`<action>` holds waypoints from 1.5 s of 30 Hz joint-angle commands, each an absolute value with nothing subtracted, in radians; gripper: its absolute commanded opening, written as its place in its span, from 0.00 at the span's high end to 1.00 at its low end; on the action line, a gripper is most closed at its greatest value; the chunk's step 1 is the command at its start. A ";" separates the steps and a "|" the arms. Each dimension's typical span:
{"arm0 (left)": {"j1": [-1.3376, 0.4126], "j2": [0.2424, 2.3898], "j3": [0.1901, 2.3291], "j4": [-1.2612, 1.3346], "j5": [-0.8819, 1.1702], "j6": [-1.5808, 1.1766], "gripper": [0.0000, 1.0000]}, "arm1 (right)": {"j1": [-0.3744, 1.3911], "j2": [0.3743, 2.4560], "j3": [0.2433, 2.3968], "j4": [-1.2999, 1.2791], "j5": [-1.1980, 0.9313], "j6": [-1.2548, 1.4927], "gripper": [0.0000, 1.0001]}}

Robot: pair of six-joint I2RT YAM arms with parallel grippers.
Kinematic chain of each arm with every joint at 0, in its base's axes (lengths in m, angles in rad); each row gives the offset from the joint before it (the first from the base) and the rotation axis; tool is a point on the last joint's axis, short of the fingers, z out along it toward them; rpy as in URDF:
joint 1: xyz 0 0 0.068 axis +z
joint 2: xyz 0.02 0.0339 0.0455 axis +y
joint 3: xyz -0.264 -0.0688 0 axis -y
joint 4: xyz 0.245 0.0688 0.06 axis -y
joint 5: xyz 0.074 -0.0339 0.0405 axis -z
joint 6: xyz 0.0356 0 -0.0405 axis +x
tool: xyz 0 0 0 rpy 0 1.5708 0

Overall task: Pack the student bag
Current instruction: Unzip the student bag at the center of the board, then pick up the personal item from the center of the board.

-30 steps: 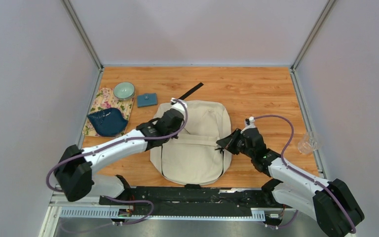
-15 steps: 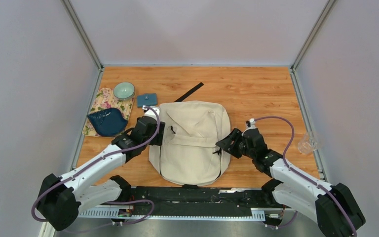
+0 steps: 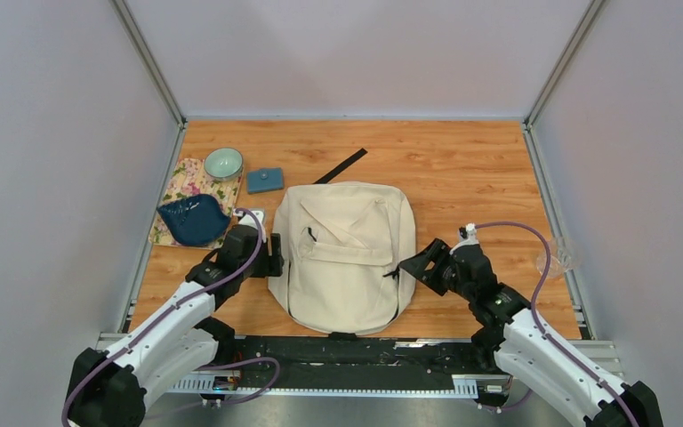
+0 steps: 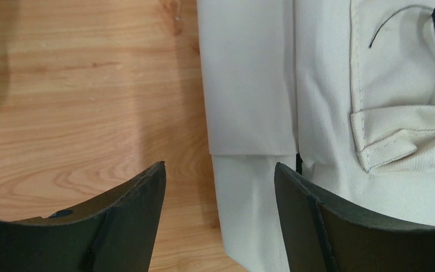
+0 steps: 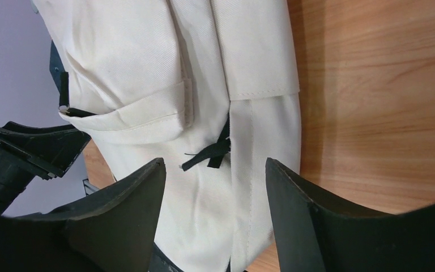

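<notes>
The student bag, a cream backpack with a front pocket flap and black zipper pulls, lies flat in the middle of the wooden table. My left gripper is open at the bag's left edge. The left wrist view shows the left gripper straddling the side panel of the bag without pinching it. At the bag's right edge my right gripper is open too. In the right wrist view the right gripper has the fabric of the bag and a black zipper pull beyond its spread fingers.
At the far left a floral cloth carries a green bowl and a dark blue dish. A small blue pouch and a black strap lie behind the bag. A clear glass stands at the right rail.
Both grippers went from shut to open and let go of the bag. The left arm drew back from over the bag to its left edge; the right arm backed off rightward. The bag settled flat.
</notes>
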State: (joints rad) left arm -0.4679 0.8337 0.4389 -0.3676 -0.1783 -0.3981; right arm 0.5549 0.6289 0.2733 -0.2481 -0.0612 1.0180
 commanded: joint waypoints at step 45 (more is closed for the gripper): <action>-0.048 1.699 0.942 0.233 0.012 -0.308 0.18 | 0.551 0.681 0.298 -0.293 -0.063 1.014 0.32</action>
